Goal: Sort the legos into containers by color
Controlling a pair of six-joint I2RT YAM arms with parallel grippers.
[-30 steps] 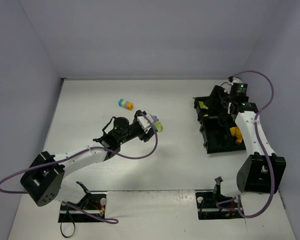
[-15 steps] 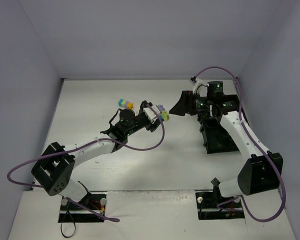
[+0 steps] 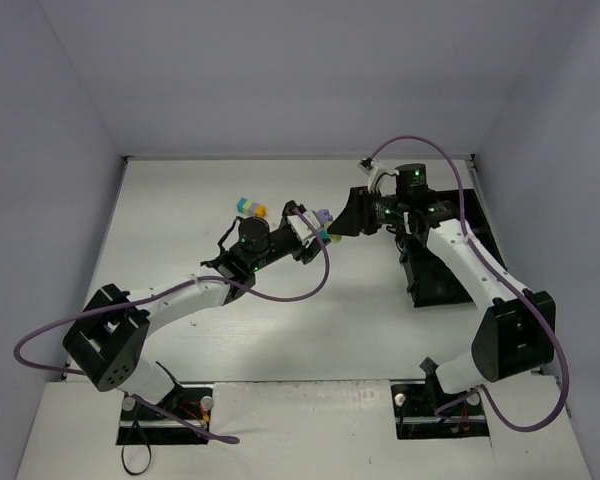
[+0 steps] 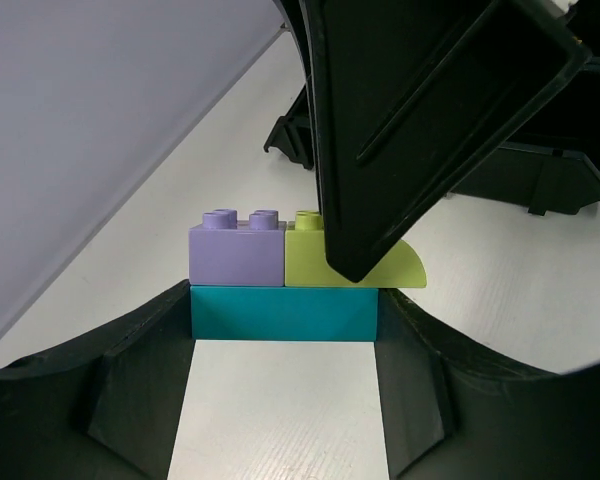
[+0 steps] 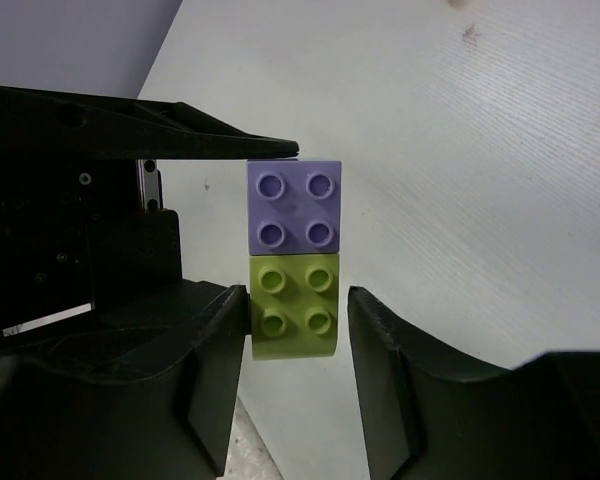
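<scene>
Over the white bench (image 3: 180, 200), the left fingers (image 4: 140, 370) clamp the teal plastic base brick (image 4: 285, 312) by its ends. The right fingers (image 5: 210, 360), slightly open, straddle the lime green plastic brick (image 5: 295, 305) across the cluster's long axis, with the lavender plastic brick (image 5: 294, 208) beside it untouched.

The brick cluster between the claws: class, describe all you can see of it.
The cluster is three glossy plastic bricks: a lavender brick and a lime brick, each with four studs, side by side on a longer teal brick. The lime one has a curved slope. The left claw grips the teal brick's ends, above the table. The right claw straddles the lime brick, a sliver of gap on one side.
</scene>
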